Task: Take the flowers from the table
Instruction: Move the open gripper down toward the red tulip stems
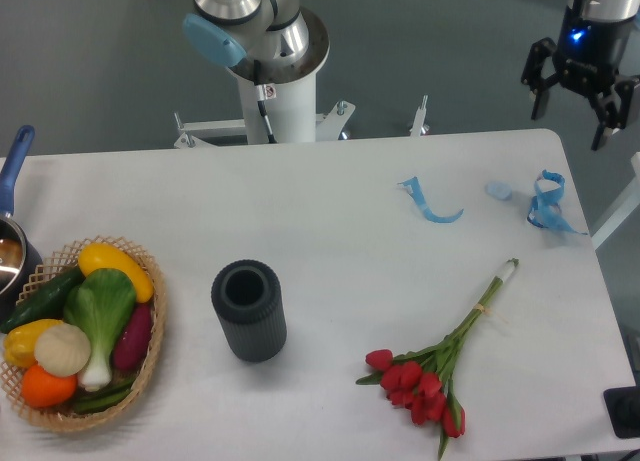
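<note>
The white table (330,211) carries a vegetable basket (148,356) and dark ribbed cylinder (249,310). Further right — red tulips (430,379), blue ribbon scraps (545,201).

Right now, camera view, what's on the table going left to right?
pot → vegetable basket → dark cylinder vase → flowers → blue ribbon loop. The open gripper hangs beyond the table's far right corner.

Smooth and rough things
The table (320,211) looks smooth and white, the basket (150,351) is rough woven straw, the cup (249,310) is dull and ribbed
</note>
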Robot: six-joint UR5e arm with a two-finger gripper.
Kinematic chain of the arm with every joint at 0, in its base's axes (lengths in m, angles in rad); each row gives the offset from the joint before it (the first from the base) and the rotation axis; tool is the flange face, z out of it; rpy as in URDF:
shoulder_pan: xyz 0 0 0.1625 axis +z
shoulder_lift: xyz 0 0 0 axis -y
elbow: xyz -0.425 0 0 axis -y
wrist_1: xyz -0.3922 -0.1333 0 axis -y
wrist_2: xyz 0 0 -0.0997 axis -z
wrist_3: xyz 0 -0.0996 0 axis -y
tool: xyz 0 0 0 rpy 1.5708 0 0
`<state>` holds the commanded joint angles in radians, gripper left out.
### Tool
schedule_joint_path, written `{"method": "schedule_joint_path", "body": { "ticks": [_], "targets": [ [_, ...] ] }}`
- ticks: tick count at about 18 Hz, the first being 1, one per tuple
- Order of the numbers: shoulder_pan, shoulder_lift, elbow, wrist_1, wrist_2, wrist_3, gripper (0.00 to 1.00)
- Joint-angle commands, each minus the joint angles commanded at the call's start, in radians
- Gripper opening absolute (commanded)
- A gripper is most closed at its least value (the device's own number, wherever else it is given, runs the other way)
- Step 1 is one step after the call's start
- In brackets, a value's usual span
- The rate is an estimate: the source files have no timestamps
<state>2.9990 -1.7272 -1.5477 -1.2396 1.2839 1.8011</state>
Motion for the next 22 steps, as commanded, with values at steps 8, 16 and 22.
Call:
{"method": "schedule_joint_path", "body": {
  "ticks": [8,16,22],
  "targets": [
    [-0.081,-0.103,-0.041,0.089,-0.002,-0.172,1.00],
    [-0.167,-0.239,-0.057,0.393,0.112,-0.270,1.00],
    [-0.206,-0.343,0.011,0.394,0.123,-0.327,1.00]
  ]
}}
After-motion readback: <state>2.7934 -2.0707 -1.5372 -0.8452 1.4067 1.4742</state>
